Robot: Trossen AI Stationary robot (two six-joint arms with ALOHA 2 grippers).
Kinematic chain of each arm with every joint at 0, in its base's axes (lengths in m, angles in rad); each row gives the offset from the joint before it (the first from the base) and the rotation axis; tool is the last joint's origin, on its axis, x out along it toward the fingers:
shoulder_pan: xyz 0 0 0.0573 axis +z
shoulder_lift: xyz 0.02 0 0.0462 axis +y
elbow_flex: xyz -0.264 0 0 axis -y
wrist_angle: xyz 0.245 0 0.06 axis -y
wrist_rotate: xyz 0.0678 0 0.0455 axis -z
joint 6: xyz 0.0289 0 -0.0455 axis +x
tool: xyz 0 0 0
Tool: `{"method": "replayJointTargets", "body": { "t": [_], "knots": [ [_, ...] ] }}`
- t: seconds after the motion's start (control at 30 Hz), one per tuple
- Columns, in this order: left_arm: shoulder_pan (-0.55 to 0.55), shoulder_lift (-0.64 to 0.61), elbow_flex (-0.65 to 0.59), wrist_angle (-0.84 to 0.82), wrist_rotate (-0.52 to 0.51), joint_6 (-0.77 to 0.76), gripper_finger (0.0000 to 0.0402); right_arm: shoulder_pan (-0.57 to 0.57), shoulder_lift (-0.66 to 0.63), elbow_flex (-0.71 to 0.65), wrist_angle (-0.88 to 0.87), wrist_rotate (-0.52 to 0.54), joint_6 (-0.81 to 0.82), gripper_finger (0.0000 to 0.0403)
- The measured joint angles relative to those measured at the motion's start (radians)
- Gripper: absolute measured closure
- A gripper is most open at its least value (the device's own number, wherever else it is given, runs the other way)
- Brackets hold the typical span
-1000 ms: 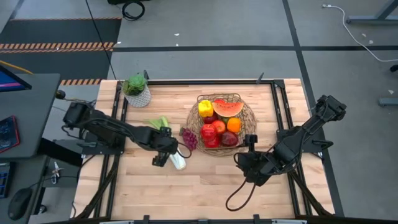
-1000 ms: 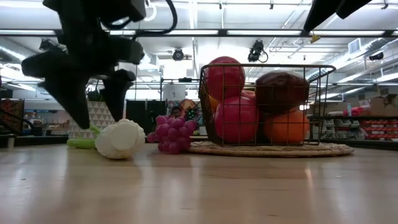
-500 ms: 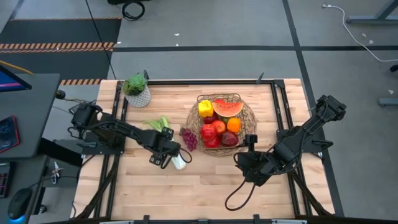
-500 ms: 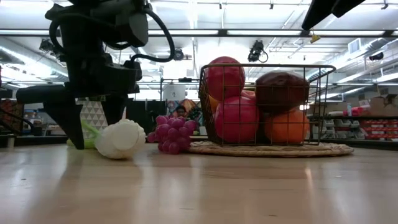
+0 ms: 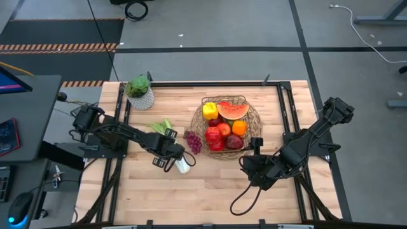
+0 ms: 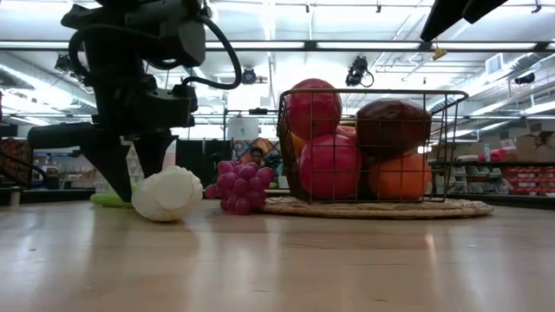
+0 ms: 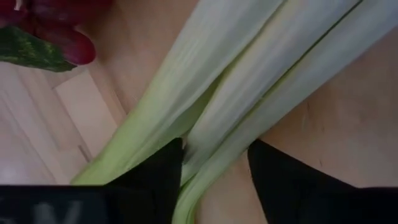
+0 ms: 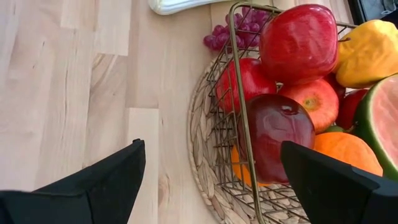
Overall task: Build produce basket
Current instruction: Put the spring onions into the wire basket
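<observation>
High view: the counter (image 5: 210, 191) carries the basket (image 5: 254, 124), already filled with apples, oranges, a yellow pepper and a watermelon slice. Right claw (image 5: 249, 166) waits near the basket, fingers spread wide. Still outside lie the leek (image 5: 170, 141) and, just beside the basket, the grapes (image 5: 193, 141). Left claw (image 5: 166, 159) straddles the leek, fingers partly apart, not visibly clamped.
</observation>
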Motion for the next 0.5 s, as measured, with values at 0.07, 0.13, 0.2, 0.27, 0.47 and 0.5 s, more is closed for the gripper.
{"method": "replayJointTargets", "body": {
  "t": [0.07, 0.13, 0.2, 0.27, 0.47, 0.5],
  "knots": [
    [-0.001, -0.001, 0.000, -0.004, 0.000, 0.000, 0.0235, 0.000, 0.000, 0.000, 0.000, 0.000, 0.000, 0.0027],
    [-0.001, -0.002, 0.000, -0.004, 0.000, 0.000, 0.0254, 0.000, 0.000, 0.000, 0.000, 0.000, 0.000, 0.0027],
    [-0.001, -0.002, 0.000, -0.004, 0.000, 0.000, 0.0272, 0.000, 0.000, 0.000, 0.000, 0.000, 0.000, 0.0027],
    [-0.002, -0.002, 0.000, -0.007, 0.000, 0.000, 0.0287, 0.000, 0.000, 0.000, 0.000, 0.000, 0.000, 0.0027],
    [-0.001, -0.002, 0.036, -0.095, -0.008, -0.061, 0.0320, 0.000, 0.000, 0.000, -0.001, -0.002, 0.001, 0.0027],
    [-0.001, -0.002, 0.055, -0.128, -0.012, -0.082, 0.0323, 0.000, 0.000, 0.000, -0.003, -0.004, 0.001, 0.0027]
  ]
}}
